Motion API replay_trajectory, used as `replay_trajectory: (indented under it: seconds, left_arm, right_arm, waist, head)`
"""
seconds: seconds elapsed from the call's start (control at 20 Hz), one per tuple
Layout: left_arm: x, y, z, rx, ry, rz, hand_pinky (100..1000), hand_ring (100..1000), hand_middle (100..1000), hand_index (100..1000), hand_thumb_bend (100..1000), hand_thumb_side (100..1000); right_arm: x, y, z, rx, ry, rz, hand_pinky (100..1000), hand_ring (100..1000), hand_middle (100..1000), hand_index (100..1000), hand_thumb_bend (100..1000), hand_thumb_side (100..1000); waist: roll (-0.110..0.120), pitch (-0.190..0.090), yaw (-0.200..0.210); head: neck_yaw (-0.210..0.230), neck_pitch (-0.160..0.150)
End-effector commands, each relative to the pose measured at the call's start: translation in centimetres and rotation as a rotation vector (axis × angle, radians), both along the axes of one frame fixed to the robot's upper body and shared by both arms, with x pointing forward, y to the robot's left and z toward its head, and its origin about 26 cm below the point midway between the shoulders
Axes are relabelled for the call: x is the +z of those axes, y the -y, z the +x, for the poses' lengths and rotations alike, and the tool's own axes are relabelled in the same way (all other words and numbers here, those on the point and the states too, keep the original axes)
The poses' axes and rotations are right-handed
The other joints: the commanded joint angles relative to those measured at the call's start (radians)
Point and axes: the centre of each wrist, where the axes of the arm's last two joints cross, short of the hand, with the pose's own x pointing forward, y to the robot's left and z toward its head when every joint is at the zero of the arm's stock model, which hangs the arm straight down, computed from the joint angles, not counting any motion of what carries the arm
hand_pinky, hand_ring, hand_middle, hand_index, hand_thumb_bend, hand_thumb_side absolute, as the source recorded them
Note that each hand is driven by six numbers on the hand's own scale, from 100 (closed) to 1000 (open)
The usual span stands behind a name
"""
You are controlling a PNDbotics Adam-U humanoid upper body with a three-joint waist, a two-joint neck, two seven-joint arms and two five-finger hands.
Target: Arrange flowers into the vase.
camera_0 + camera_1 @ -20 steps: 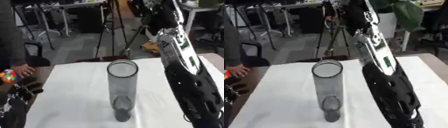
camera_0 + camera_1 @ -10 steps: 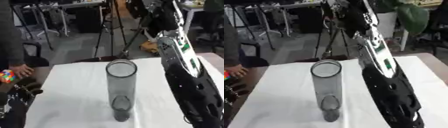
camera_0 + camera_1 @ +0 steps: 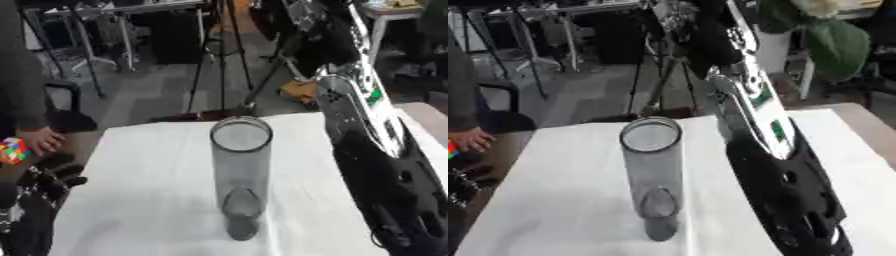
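Observation:
A tall clear glass cylinder vase (image 3: 240, 170) stands upright in the middle of the white-covered table (image 3: 149, 200), with nothing inside it. My right arm rises from the lower right, past the vase's right side, to the top of the view. My right hand (image 3: 697, 30) is dark and blurred high above the table, behind the vase. A flower with a white bloom (image 3: 820, 6) and a big green leaf (image 3: 835, 50) hangs in the air to its right, carried by that hand. My left hand (image 3: 48, 182) rests at the lower left edge, fingers relaxed and holding nothing.
A person's hand (image 3: 39, 139) rests at the table's left edge beside a multicoloured cube (image 3: 10, 150). Tripod legs (image 3: 219, 75), chairs and desks stand on the floor beyond the far edge. White cloth lies bare left of the vase.
The flower's leaf and bloom have come lower in the right eye view, and my right arm has shifted slightly. The vase and my left hand have stayed put.

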Motion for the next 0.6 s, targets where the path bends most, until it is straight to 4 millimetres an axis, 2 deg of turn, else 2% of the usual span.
replay_trajectory:
  seconds: [0.05,0.6]
  left_arm:
    - [0.62,-0.53,0.09,0.011,0.022,0.011,689,707,717,789,1000,866]
    - [0.61,-0.57,0.1,0.013,0.022,0.012,689,705,717,789,1000,867]
  right_arm:
    - [0.78,0.23,-0.48,0.005,0.036,-0.012,100,100,100,121,219,142]
    - [-0.22,0.32,-0.16,0.001,0.021,-0.051,100,100,100,119,229,149]
  waist:
    - [-0.001,-0.019,-0.003]
    - [-0.002,-0.018,-0.008]
  head:
    - [0.003,0.006]
    - [0.005,0.007]
